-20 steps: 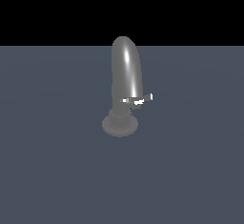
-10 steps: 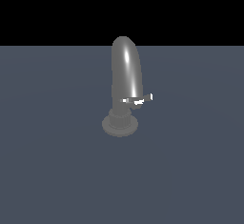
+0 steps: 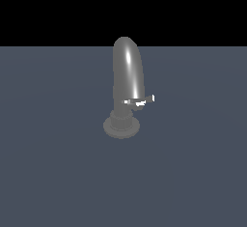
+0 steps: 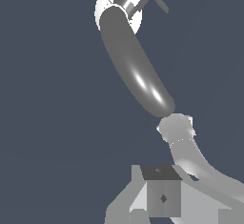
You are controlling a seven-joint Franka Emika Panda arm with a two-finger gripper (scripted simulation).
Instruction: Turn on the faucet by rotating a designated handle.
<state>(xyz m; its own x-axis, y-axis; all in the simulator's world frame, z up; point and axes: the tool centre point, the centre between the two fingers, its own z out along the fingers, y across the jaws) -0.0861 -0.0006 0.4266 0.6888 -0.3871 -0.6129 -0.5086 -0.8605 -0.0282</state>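
The faucet (image 3: 128, 74) is a tall glossy grey spout, arched at the top, on a round stepped base (image 3: 121, 127) in the middle of the exterior view. The handle (image 3: 141, 101) is a thin short lever with white tips, sticking out from the spout's lower part toward the exterior view's right. The wrist view looks down on the spout (image 4: 138, 73), with the handle (image 4: 157, 3) beside its base. The gripper fingers show at the bottom of the wrist view, and nothing touches the handle.
The faucet stands on a flat dark blue-grey floor (image 3: 58, 173). Pale grey and white arm links (image 4: 183, 144) and a grey block (image 4: 162, 194) show in the wrist view, near the spout's tip.
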